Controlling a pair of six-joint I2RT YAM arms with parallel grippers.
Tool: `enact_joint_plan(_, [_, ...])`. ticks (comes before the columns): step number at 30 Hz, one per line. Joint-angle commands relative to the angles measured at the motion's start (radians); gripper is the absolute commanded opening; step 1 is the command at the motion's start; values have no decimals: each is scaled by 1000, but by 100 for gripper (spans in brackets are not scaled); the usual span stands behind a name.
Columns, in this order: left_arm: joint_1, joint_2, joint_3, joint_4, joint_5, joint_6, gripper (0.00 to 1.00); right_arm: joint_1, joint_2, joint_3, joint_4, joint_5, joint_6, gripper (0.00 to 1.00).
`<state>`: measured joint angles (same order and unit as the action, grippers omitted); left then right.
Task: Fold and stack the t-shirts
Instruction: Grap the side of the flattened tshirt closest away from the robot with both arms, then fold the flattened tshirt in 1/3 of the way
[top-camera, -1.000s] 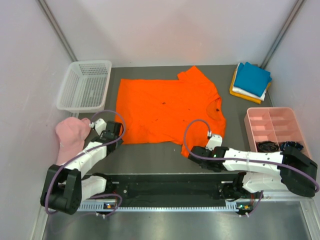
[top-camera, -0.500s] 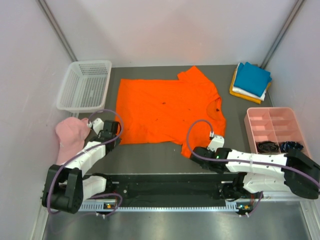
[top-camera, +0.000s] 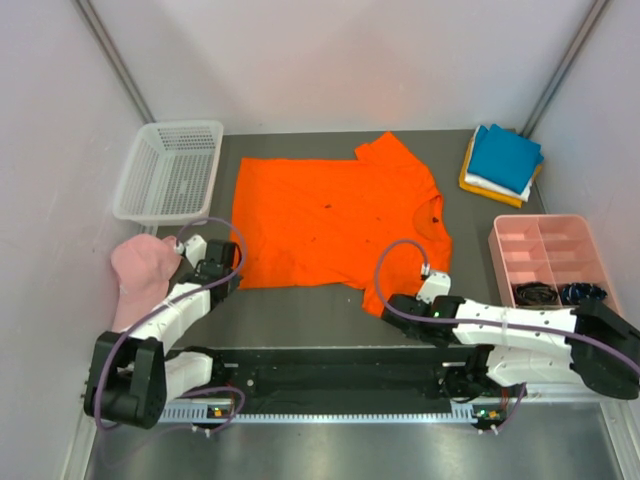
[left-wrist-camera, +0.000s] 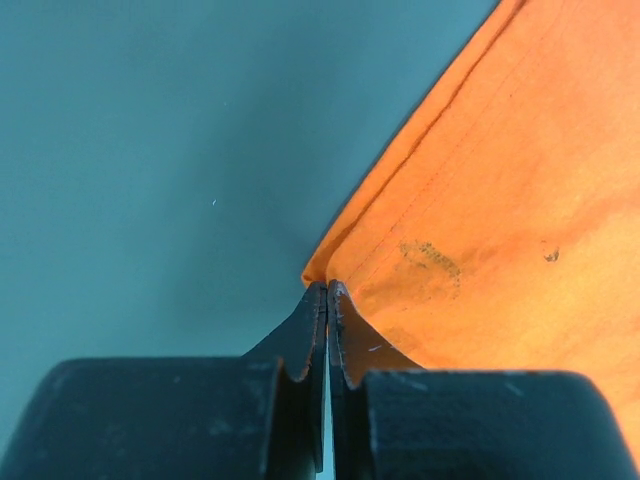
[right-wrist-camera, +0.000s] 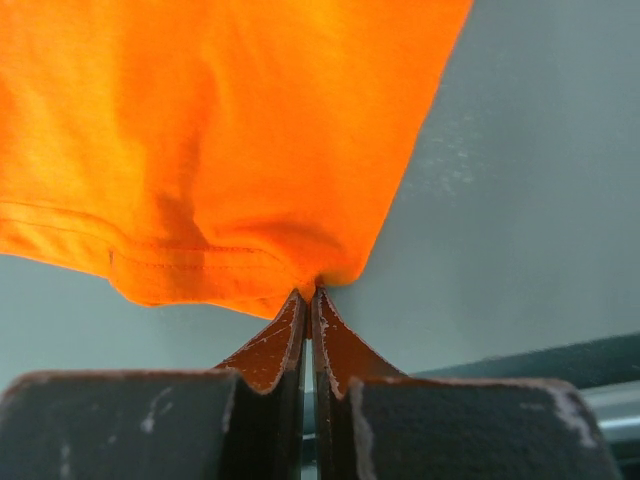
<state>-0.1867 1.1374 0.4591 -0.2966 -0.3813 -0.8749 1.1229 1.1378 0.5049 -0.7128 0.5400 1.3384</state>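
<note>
The orange t-shirt (top-camera: 335, 220) lies spread flat across the middle of the dark bench (top-camera: 300, 312), its hem toward the left edge and its collar toward the right, one sleeve reaching to the far edge and the other to the near edge. The left tool (left-wrist-camera: 327, 292) is fully closed, its black fingers pressed together on the near-left hem corner of the shirt, low against the bench. The right tool (right-wrist-camera: 308, 297) is likewise fully closed, pinching the bottom edge of the near sleeve, where the fabric bunches into a small fold just above the tips. At the far-right corner of the bench sits a stack of folded shirts: a teal blue t-shirt (top-camera: 505, 155) on top, a white t-shirt (top-camera: 488, 186) under it and an amber yellow t-shirt (top-camera: 467, 176) at the bottom. A white mesh basket (top-camera: 170, 170) stands at the far-left corner, and a pink cap (top-camera: 138, 272) lies at the left edge just beside the left arm. A pink compartment tray (top-camera: 545, 250) rests along the right edge, with dark cords (top-camera: 537, 293) in its near compartments.
</note>
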Motion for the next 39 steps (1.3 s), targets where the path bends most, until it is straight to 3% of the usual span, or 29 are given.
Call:
enact_joint_plan(1, [6,-42,73,13,-24,49,0,5,-55,66,-112,44,5,0])
enact_joint_plan(9, [10,-64,214,-21,-48,125,0,-167,-292,122,-195,60,-140,0])
enact_joint_plan(15, [15,-61,231,-10,-62,151,0,-274,-328,208,-255,118,-249,0])
enact_joint_plan(22, [23,-15,240,34,-61,163,0,-400,-299,287,-169,106,-387,0])
enact_joint_plan(39, [56,205,363,175,-59,156,0,-719,-23,463,104,-70,-679,0])
